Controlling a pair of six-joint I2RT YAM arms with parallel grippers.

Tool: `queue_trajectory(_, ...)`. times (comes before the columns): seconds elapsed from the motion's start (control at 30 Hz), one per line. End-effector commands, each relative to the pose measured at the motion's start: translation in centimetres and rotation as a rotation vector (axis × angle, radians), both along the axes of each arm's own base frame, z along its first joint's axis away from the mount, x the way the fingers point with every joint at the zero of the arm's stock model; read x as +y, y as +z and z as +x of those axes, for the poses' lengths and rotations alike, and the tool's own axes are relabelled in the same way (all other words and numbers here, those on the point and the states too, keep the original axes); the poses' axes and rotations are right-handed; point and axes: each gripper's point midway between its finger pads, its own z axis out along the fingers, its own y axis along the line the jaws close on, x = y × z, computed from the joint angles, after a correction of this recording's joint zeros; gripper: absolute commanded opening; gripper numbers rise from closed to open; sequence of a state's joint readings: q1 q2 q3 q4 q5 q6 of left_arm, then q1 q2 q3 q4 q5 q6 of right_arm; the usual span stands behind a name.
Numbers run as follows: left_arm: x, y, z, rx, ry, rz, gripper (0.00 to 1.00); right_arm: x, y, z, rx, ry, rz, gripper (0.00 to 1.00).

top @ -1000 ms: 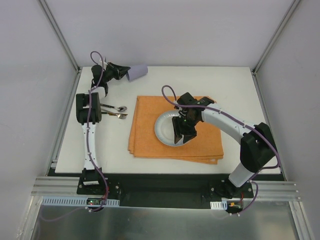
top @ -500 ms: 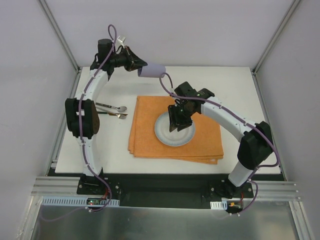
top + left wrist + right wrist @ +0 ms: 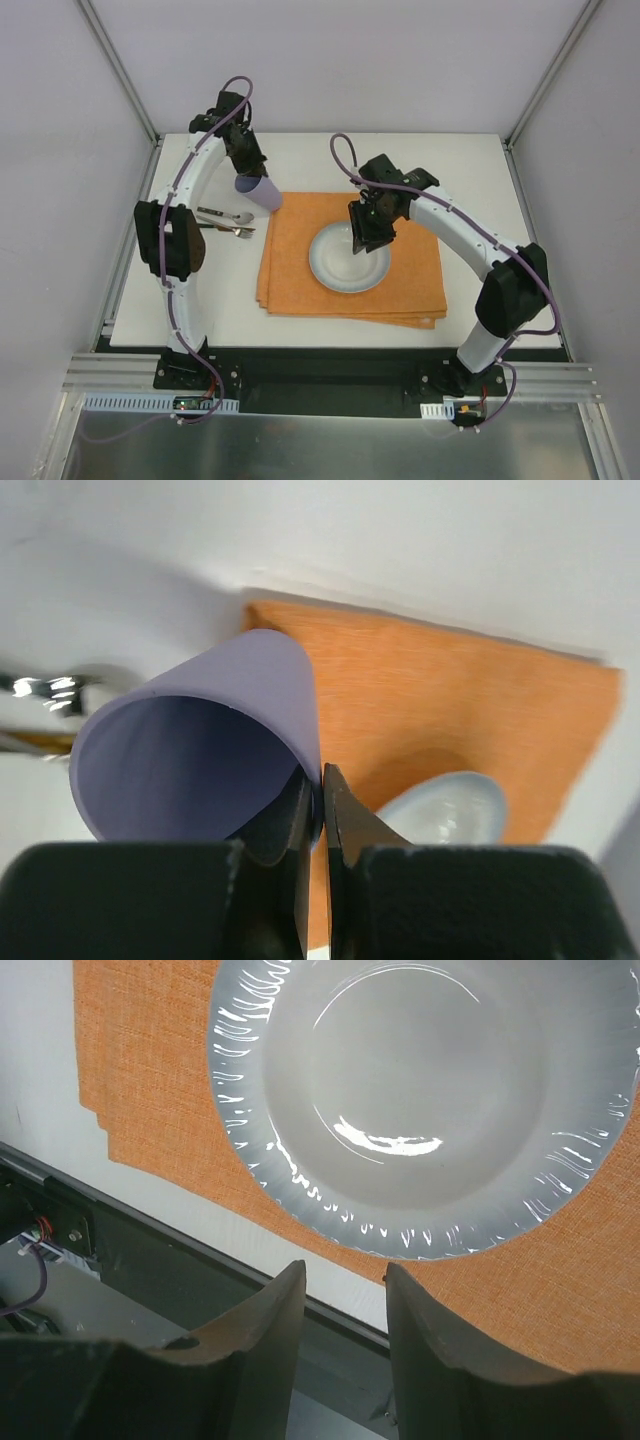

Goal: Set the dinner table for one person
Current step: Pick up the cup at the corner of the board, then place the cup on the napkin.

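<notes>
A pale grey plate (image 3: 349, 258) lies on the orange folded placemat (image 3: 410, 290) on the white dinner table (image 3: 470, 170); it also shows in the right wrist view (image 3: 425, 1100). My right gripper (image 3: 366, 232) hangs open and empty above the plate's middle. My left gripper (image 3: 247, 172) is shut on the rim of a lilac cup (image 3: 258, 192), held tilted above the placemat's far left corner. In the left wrist view the cup (image 3: 200, 750) has its wall pinched between the fingertips (image 3: 345, 805). A spoon and fork (image 3: 228, 222) lie left of the placemat.
The arms' black base rail (image 3: 330, 375) runs along the table's near edge. Metal frame posts (image 3: 120, 70) and white walls stand on the left, right and far sides.
My left gripper has swung the lilac cup from the far edge up and toward the near side to the placemat's far left corner. My right gripper has lifted slightly off the plate toward the far side.
</notes>
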State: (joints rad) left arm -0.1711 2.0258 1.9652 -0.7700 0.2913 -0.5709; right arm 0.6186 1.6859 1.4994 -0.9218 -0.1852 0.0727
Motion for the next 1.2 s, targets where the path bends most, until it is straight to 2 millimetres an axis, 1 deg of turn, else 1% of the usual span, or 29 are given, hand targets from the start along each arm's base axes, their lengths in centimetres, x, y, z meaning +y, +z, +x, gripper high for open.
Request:
queue_trajectory(0.0,5.1,0.2,-1.8,0.030,0.038,0.460,0.00,0.4,3.0,1.2,-0.068,0.045,0.016,0.40)
queue_trajectory(0.07,5.1,1.0,-1.5,0.013,0.044,0.509,0.00,0.3,3.1,1.6,-0.067,0.048,0.009,0.41)
queue_trajectory(0.1,6.0,1.6,-1.2,-0.002,0.077,0.571,0.00,0.4,3.2,1.7,-0.070,0.050,0.011,0.41)
queue_trajectory(0.13,6.0,2.1,-1.1,-0.012,0.083,0.588,0.00,0.3,3.3,1.9,-0.069,0.046,0.013,0.41)
queue_trajectory(0.17,5.5,3.2,-0.7,-0.045,0.085,0.591,0.00,0.3,3.3,1.9,-0.065,0.044,0.012,0.41)
queue_trajectory(0.2,5.3,3.7,-0.5,-0.060,0.082,0.584,0.00,0.5,3.1,2.0,-0.061,0.046,0.013,0.41)
queue_trajectory(0.23,4.6,4.2,-0.4,-0.073,0.068,0.554,0.00,0.4,3.1,2.1,-0.060,0.045,0.012,0.41)
queue_trajectory(0.27,4.0,5.2,-0.3,-0.098,0.066,0.522,0.00,0.5,3.1,2.2,-0.059,0.044,0.013,0.41)
queue_trajectory(0.3,3.3,5.4,-0.2,-0.105,0.055,0.488,0.00,0.6,3.0,2.3,-0.054,0.046,0.015,0.41)
queue_trajectory(0.33,1.9,5.6,-0.5,-0.102,0.013,0.418,0.00,0.8,3.0,2.4,-0.056,0.047,0.016,0.41)
queue_trajectory(0.37,1.0,5.9,-0.7,-0.106,-0.010,0.383,0.00,0.8,3.2,2.7,-0.062,0.044,0.020,0.41)
queue_trajectory(0.43,-0.9,5.5,-1.4,-0.090,-0.080,0.322,0.00,0.9,3.1,3.1,-0.061,0.038,0.016,0.41)
queue_trajectory(0.47,-1.6,4.9,-1.8,-0.076,-0.109,0.317,0.00,0.9,3.5,3.4,-0.071,0.036,0.020,0.41)
queue_trajectory(0.5,-2.9,4.5,-2.4,-0.077,-0.169,0.332,0.00,0.9,3.5,3.5,-0.070,0.033,0.019,0.41)
queue_trajectory(0.53,-3.6,4.0,-2.8,-0.074,-0.204,0.343,0.00,0.9,3.4,3.7,-0.068,0.032,0.020,0.41)
queue_trajectory(0.57,-4.1,2.8,-3.3,-0.054,-0.250,0.370,0.00,0.9,3.5,3.8,-0.069,0.030,0.022,0.41)
queue_trajectory(0.6,-5.1,2.1,-4.0,-0.044,-0.288,0.379,0.00,1.0,3.6,3.9,-0.069,0.031,0.026,0.41)
queue_trajectory(0.67,-5.9,1.0,-4.9,-0.014,-0.325,0.386,0.00,1.1,3.5,3.9,-0.065,0.030,0.026,0.41)
queue_trajectory(0.73,-6.8,0.5,-5.7,-0.004,-0.351,0.390,0.00,1.1,3.4,3.9,-0.062,0.031,0.028,0.41)
queue_trajectory(0.83,-7.5,0.4,-6.2,-0.004,-0.367,0.396,0.00,1.0,3.1,3.8,-0.054,0.029,0.021,0.41)
queue_trajectory(0.93,-7.7,-0.1,-6.2,0.005,-0.373,0.396,0.00,0.8,3.0,3.9,-0.055,0.023,0.017,0.41)
queue_trajectory(0.97,-7.7,-0.6,-6.2,0.016,-0.377,0.401,0.00,0.7,3.0,3.8,-0.053,0.024,0.017,0.41)
queue_trajectory(1.03,-7.8,-0.9,-6.2,0.022,-0.380,0.402,0.00,0.5,2.9,3.7,-0.054,0.022,0.015,0.40)
queue_trajectory(1.17,-7.9,-2.1,-5.9,0.043,-0.387,0.409,0.00,0.1,2.7,3.7,-0.052,0.013,0.016,0.41)
